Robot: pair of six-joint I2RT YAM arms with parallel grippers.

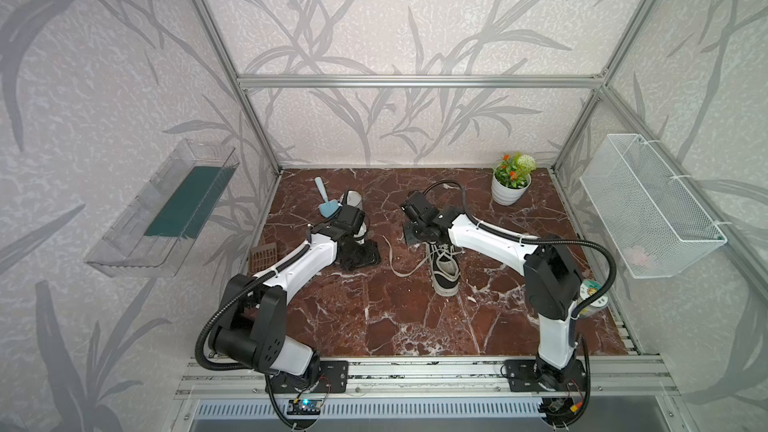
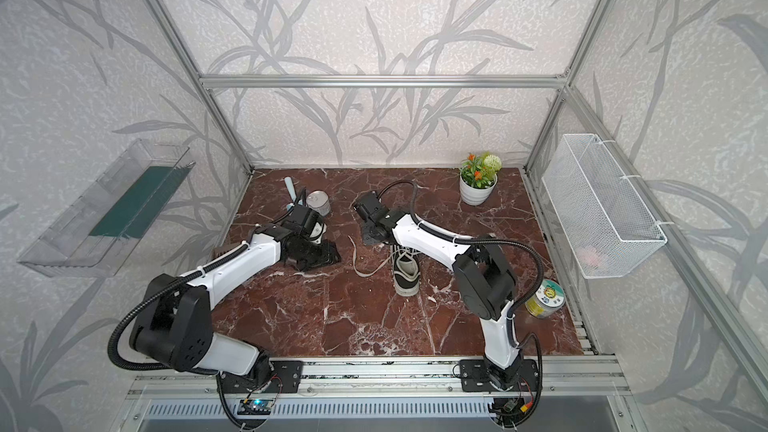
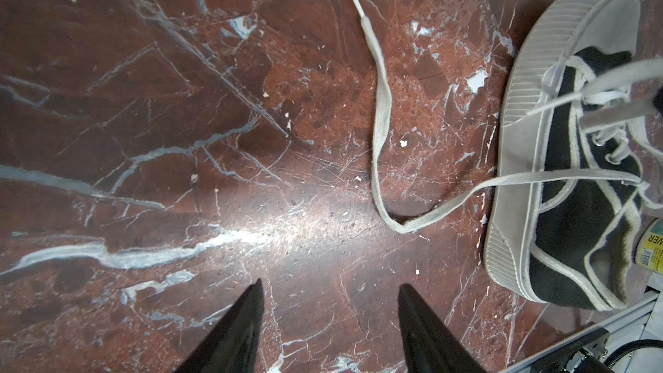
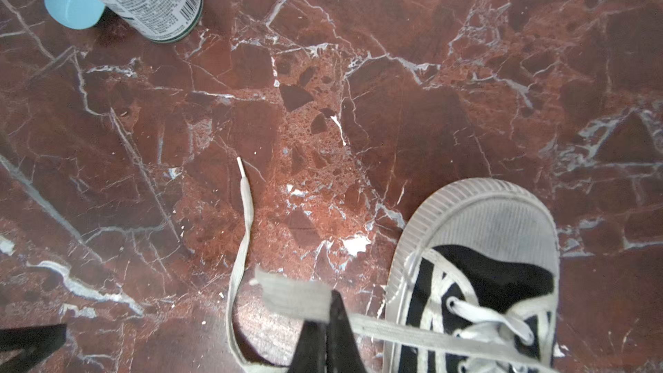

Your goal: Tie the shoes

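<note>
- Find the shoe point(image 1: 444, 270) standing on its sole on the worktop point(image 1: 374, 317), right of centre and just under the right wrist in both top views.
- Note the right hand point(image 4: 333, 305) closed tight on the held lace point(image 4: 292, 294), pinched close to its end and drawn out sideways from the eyelets.
- Hold that tension and no more, since a harder pull would probably slide the shoe.
- Note the left hand point(image 3: 330, 296) open and empty over bare worktop, well short of the loose lace point(image 3: 380, 109).
- Judged step: fetching the second lace for the first crossing.
- Bring the left hand over the loose lace, lower it with fingers astride the flat band, and pinch near the stiff tip, not at the bend beside the sole.
- Close fully before lifting, because a limp, flat band would likely slip from a shallow grip.
- Lift just clear of the worktop, then draw away from the shoe to match the right side.
- Leave room between the hands near the eyelets before crossing.
</note>
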